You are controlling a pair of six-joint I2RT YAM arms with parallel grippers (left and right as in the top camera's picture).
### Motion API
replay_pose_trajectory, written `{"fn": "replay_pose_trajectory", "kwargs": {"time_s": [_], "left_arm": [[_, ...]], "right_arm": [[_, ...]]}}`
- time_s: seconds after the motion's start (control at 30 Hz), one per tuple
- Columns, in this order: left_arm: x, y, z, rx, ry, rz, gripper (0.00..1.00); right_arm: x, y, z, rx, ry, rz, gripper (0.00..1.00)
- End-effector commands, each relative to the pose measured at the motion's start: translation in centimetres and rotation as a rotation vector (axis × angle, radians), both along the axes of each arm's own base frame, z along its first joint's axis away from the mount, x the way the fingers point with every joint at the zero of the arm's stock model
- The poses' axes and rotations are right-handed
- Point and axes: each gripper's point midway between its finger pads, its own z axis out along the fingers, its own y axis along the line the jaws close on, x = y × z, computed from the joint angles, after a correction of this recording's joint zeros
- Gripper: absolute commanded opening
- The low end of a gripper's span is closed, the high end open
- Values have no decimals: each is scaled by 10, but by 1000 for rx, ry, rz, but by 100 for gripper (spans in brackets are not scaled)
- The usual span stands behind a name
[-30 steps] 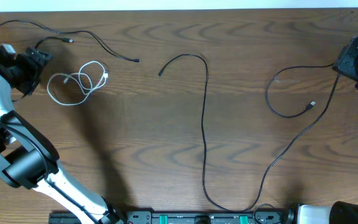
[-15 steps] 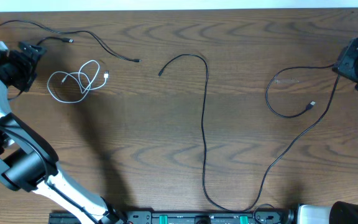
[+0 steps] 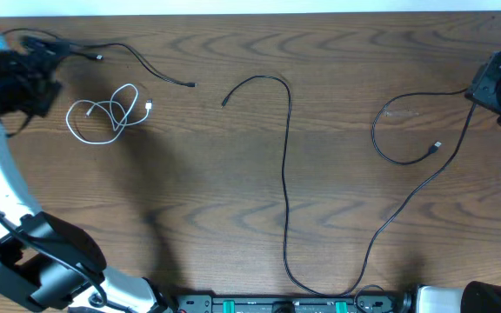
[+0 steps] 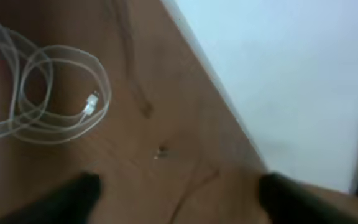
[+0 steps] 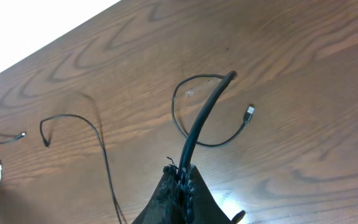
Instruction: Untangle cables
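A white cable (image 3: 103, 113) lies coiled at the back left, and also shows in the blurred left wrist view (image 4: 42, 93). A short black cable (image 3: 137, 56) runs along the back left edge. My left gripper (image 3: 42, 61) hovers over its left part, open, with only table and a thin black strand between the fingers (image 4: 73, 196). A long black cable (image 3: 285, 174) runs from mid-table to the front edge, then up to my right gripper (image 3: 477, 91). That gripper (image 5: 182, 175) is shut on this cable (image 5: 204, 118). Its loose end loops to a small plug (image 5: 249, 112).
The wooden table's far edge (image 3: 250, 15) meets a white surface just behind the left gripper. The right arm's base (image 3: 459, 300) and a rail of fittings (image 3: 285, 304) sit along the front edge.
My left gripper has moved back and left, away from the white coil and toward the table's far corner. The right gripper and all cables stay where they were.
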Motion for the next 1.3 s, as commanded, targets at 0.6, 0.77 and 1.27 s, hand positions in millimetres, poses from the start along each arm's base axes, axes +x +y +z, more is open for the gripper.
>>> {"fn": "replay_pose_trajectory", "kwargs": {"time_s": [0.6, 0.77, 1.27], "left_arm": [[-86, -3, -153, 348, 752, 233, 8], [-80, -3, -188, 358, 710, 237, 8], [-31, 8, -247, 383, 613, 240, 7]], "right_arm": [[3, 2, 0, 1, -9, 23, 1], [4, 2, 1, 0, -14, 23, 1], [4, 1, 2, -1, -17, 23, 1]]}}
